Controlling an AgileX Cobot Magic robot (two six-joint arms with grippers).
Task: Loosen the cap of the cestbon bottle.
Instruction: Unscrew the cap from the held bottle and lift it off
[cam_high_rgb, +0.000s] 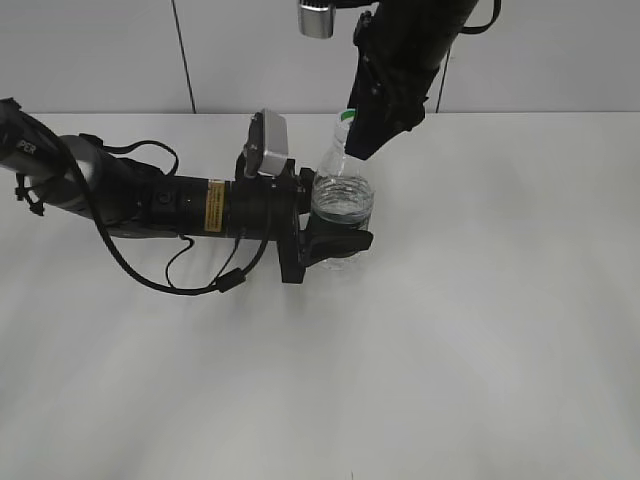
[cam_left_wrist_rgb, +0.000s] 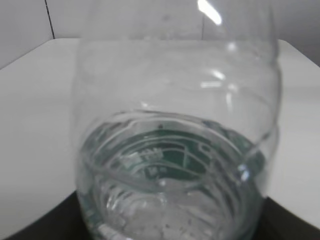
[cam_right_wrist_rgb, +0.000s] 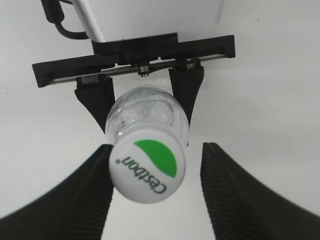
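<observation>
A plain white table (cam_high_rgb: 470, 330) fills most of the exterior view, and behind it stands a pale grey wall (cam_high_rgb: 100, 55) with thin dark vertical seams. Near the middle of the table, slightly toward 12 o'clock, the bottle (cam_high_rgb: 342, 195) stands clear and upright, its neck pointing straight up. Through its clear wall in the left wrist view, the bottle (cam_left_wrist_rgb: 175, 150) fills the frame, and a green tint shows through its clear wall low down; water is plainly visible inside. The left gripper (cam_high_rgb: 335, 220) reaches in from 9 o'clock on a black arm lying low along the table and is clamped around the lower body of the bottle, one finger on each side. From the right wrist view the same two black fingers (cam_right_wrist_rgb: 186, 90) press against the bottle (cam_right_wrist_rgb: 147, 112) just below its shoulder. The cap (cam_right_wrist_rgb: 147, 166), white with a green half-circle and the printed brand name, sits on the neck at the centre of that view. The right gripper (cam_right_wrist_rgb: 152, 192) comes down from 12 o'clock in the exterior view and is spread wide, its ribbed pads (cam_right_wrist_rgb: 235, 195) standing either side of the cap; the left one lies right against the cap's edge, the right one is well clear.
</observation>
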